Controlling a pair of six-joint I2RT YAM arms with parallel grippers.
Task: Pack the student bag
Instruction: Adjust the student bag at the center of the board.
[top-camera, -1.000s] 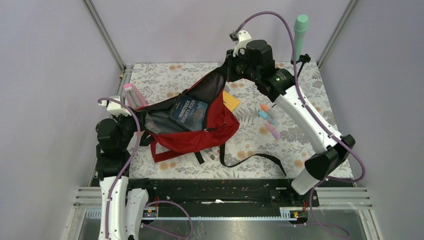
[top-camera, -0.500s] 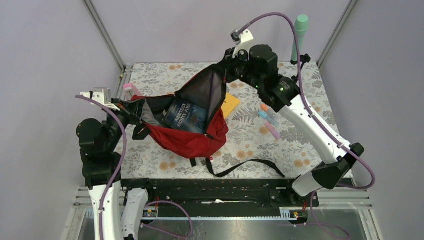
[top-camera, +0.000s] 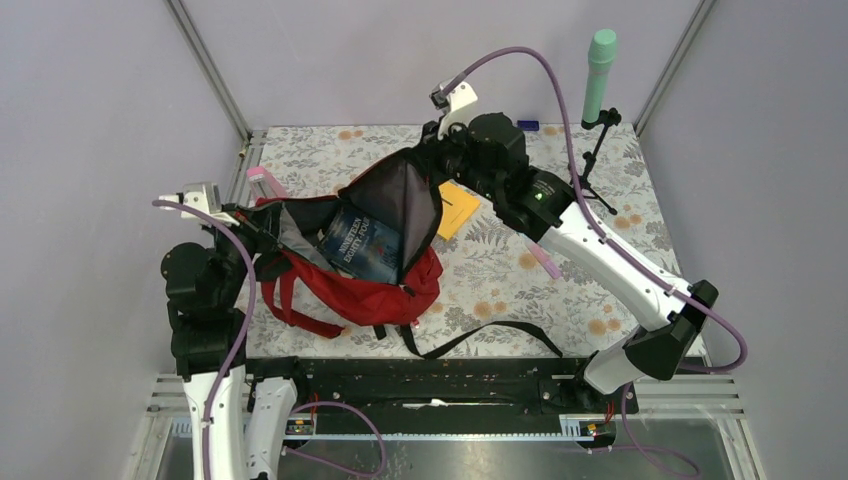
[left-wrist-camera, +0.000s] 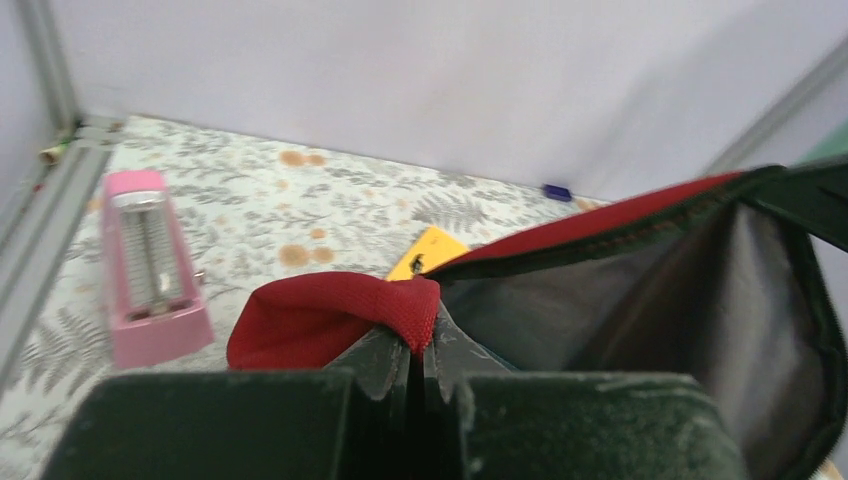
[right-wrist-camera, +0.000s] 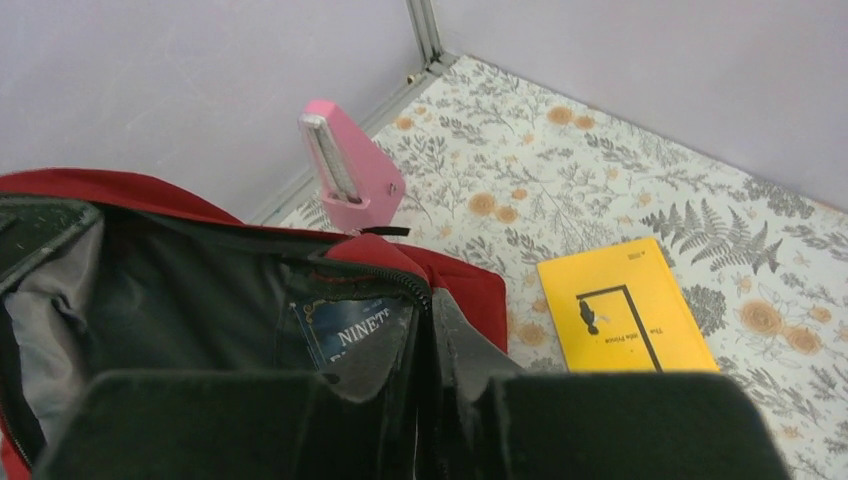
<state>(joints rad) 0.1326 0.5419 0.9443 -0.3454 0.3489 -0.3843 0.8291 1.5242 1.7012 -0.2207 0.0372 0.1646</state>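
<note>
On the flowered bench (top-camera: 320, 150), left of centre, we are listing one student bag (top-camera: 350, 285): red, mouth gaping, grey lining showing, lifted at two points of its rim.

- At its left end, we are seeing the left pincer (left-wrist-camera: 412, 365) clamped tight on a fold of red fabric.
- At its far rim, we are seeing the right pincer (right-wrist-camera: 432, 330) closed narrow on the zipper edge, holding that flap up.
- Inside the bag, a blue book (top-camera: 362, 243) is lying tilted, its title partly readable.
- Just right of the bag, a yellow book (right-wrist-camera: 625, 310) is lying flat on the bench.
- Behind the bag's left end, a pink case (left-wrist-camera: 150, 265) is standing near the side rail.
- From the bag, a black strap (top-camera: 480, 335) is trailing along the near edge.
- Beside the right arm, a pink marker (top-camera: 545, 262) is lying well apart from the bag.
</note>
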